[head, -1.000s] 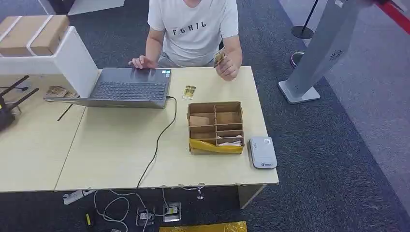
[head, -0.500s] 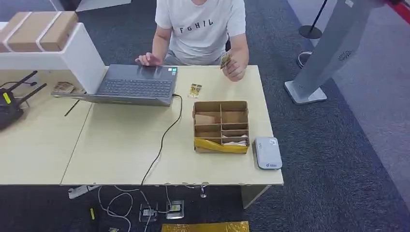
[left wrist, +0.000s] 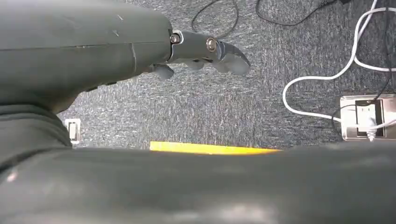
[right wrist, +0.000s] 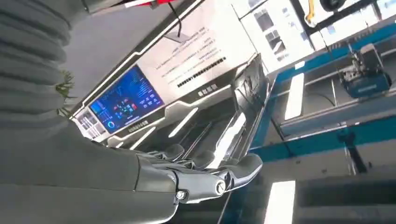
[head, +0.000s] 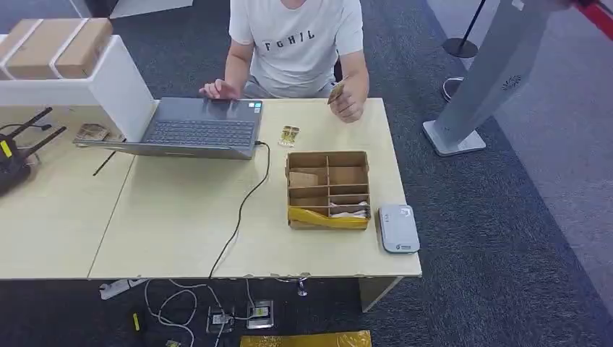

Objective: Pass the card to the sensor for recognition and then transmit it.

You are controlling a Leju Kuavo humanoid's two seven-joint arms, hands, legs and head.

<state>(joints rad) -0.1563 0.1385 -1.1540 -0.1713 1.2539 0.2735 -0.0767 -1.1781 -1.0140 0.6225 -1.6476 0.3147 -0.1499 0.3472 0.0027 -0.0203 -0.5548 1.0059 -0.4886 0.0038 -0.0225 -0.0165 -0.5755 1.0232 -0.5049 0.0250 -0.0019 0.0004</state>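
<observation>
A person (head: 296, 43) sits behind the far edge of the wooden table (head: 173, 224) and holds up a small yellowish card (head: 335, 92) in one hand. A second card (head: 288, 135) lies flat on the table beside the laptop. The grey-white sensor (head: 399, 228) lies near the table's front right corner, just right of a cardboard divider box (head: 325, 219). My left hand (left wrist: 201, 51) hangs over the grey carpet with its fingers stretched out and nothing in it. My right hand (right wrist: 201, 172) is raised toward lit screens, fingers apart, holding nothing.
An open laptop (head: 195, 130) with a black cable stands at the back left of the table. A black router (head: 14, 163) sits at the far left, and cardboard boxes (head: 54, 47) rest on a white shelf. A grey kiosk stand (head: 484, 79) rises on the right. Cables lie under the table.
The whole head view has shifted slightly, so the camera moved. The person still holds the card up at the table's far edge. Things on the table keep their places.
</observation>
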